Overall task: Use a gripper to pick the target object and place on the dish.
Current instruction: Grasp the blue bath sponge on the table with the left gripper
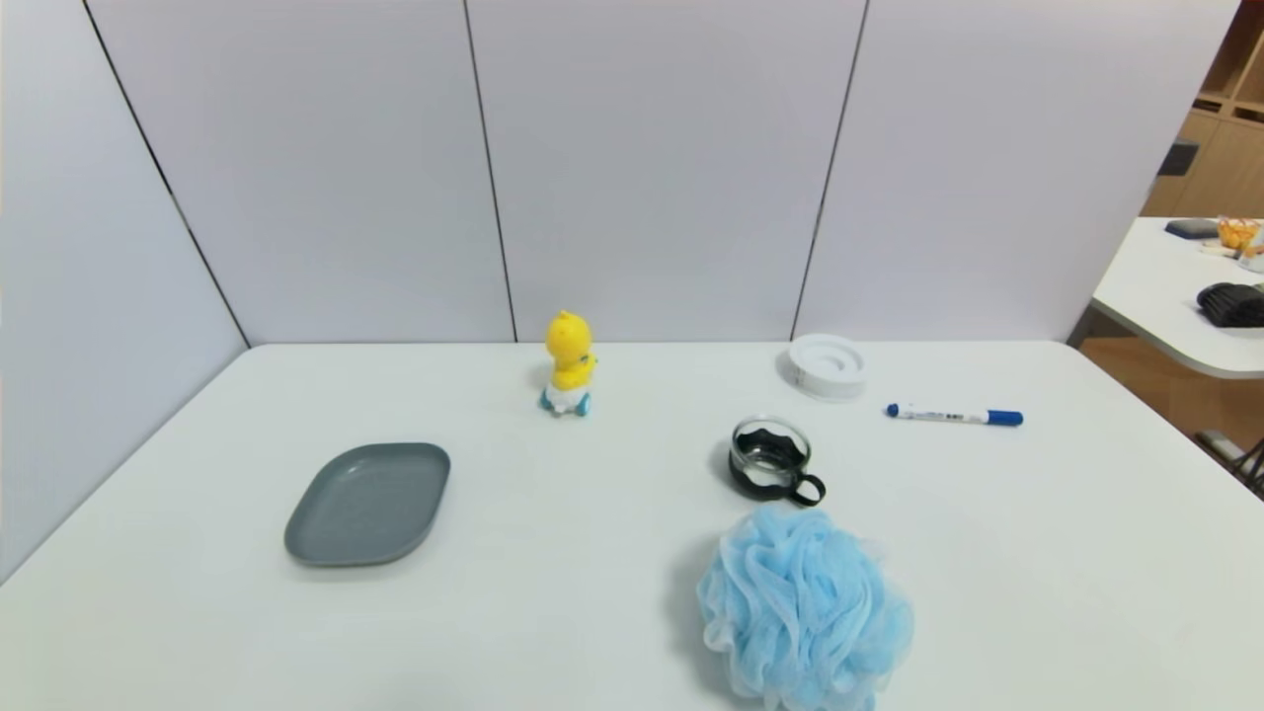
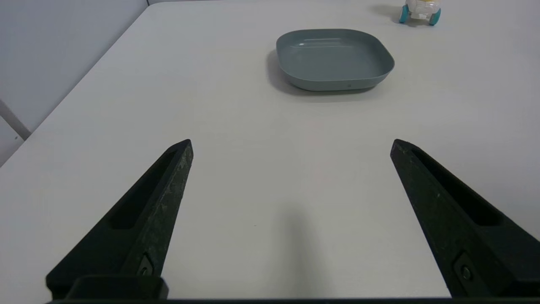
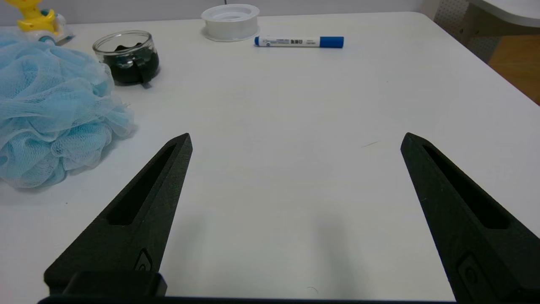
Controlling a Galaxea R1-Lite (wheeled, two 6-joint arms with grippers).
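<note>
The blue bath pouf (image 1: 805, 607) sits close to the table's (image 1: 612, 612) near edge, a bit toward the right side. From my head I see it is fluffy and big. Just behind it stands a glass cup (image 1: 771, 459) with a black handle. The grey dish (image 1: 369, 504) lies well apart from the pouf, toward the left side. A yellow duck toy (image 1: 568, 363) and a white ring (image 1: 828, 365) stand near the far edge, and a blue marker (image 1: 954, 416) lies near the ring. My arms do not show here.

From my left wrist I see my left claw (image 2: 291, 145) wide open with nothing in it, low over the table. The dish (image 2: 334, 59) lies ahead of it.

From my right wrist I see my right claw (image 3: 295, 141) wide open too, holding nothing. The pouf (image 3: 52, 112) is off to one side of it, not touching. The cup (image 3: 128, 57), ring (image 3: 230, 21) and marker (image 3: 298, 41) are farther on.
</note>
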